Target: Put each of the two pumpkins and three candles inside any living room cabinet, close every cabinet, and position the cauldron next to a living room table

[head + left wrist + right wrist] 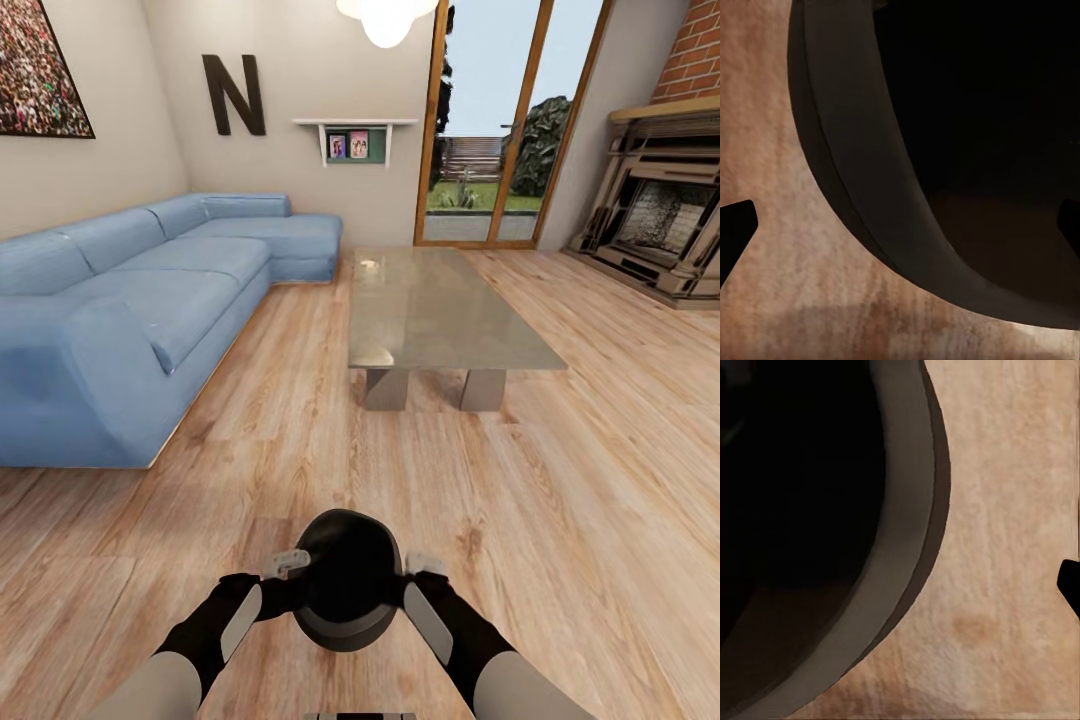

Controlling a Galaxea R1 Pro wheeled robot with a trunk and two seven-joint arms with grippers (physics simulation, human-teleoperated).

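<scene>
**Pot held between both tools, short of the desk**

The black pot is at the bottom centre of the head view, mouth upward, above the plank floor. The left tool is at its left rim and the right tool at its right rim; both arms reach inward from either side. Each tool straddles the pot's wall: in the left wrist view one dark fingertip lies outside the pot over the floor, the other at the frame edge over the pot's interior; the right wrist view shows the pot with one fingertip outside it. Both tools appear clamped on the rim, though the contact itself is not clearly resolved.

Contents: the pot's interior reads as uniform dark; nothing can be made out inside.

The desk, with its glossy grey top and pale block legs, stands ahead of the pot, well apart from it, with bare floor between. Its top carries nothing visible. A blue corner sofa is to the left, glass doors beyond the desk, and a fireplace at right.
</scene>
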